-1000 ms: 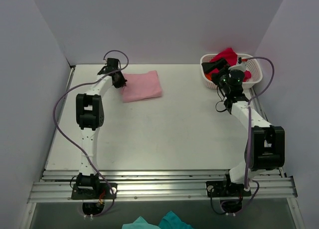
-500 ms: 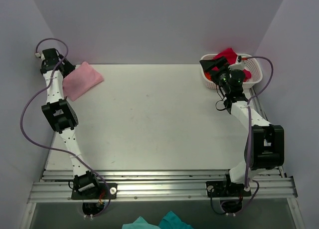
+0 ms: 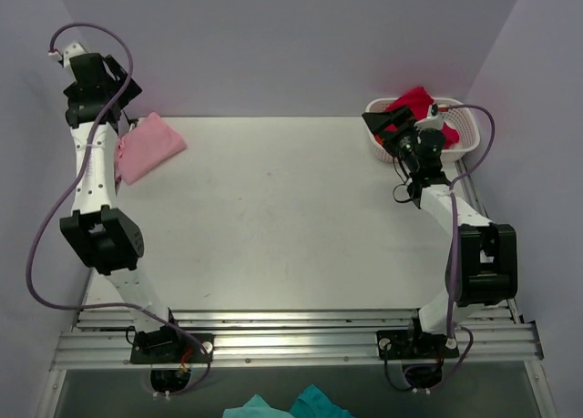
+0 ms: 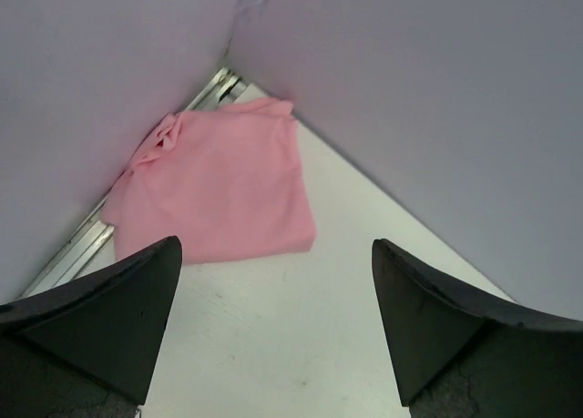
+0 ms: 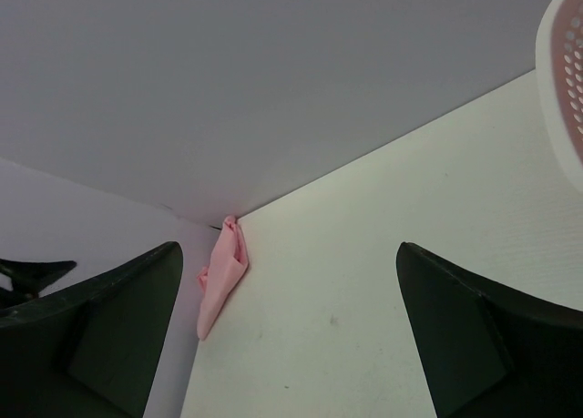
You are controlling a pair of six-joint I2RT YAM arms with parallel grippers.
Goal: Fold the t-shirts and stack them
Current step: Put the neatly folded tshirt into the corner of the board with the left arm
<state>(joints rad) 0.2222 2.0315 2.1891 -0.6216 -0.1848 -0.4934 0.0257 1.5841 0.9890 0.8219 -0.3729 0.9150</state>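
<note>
Light pink soft cotton t-shirt [image 3: 148, 147]: folded into a flat rectangle, smooth on top, rumpled along the wall side. It lies in the 10 o'clock corner of the white table [image 3: 273, 218]. I read the left jaws as wide and empty, raised above it; the shirt sits at their 5 o'clock, apart. Crimson red t-shirt [image 3: 412, 102]: bunched in the white plastic lattice basket [image 3: 465, 136] at 2 o'clock. Right jaws wide and empty at the basket's 9 o'clock rim.

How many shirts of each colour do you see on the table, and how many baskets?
Pink t-shirt: 1
Red t-shirt: 1
White basket: 1
Total: 3
</note>
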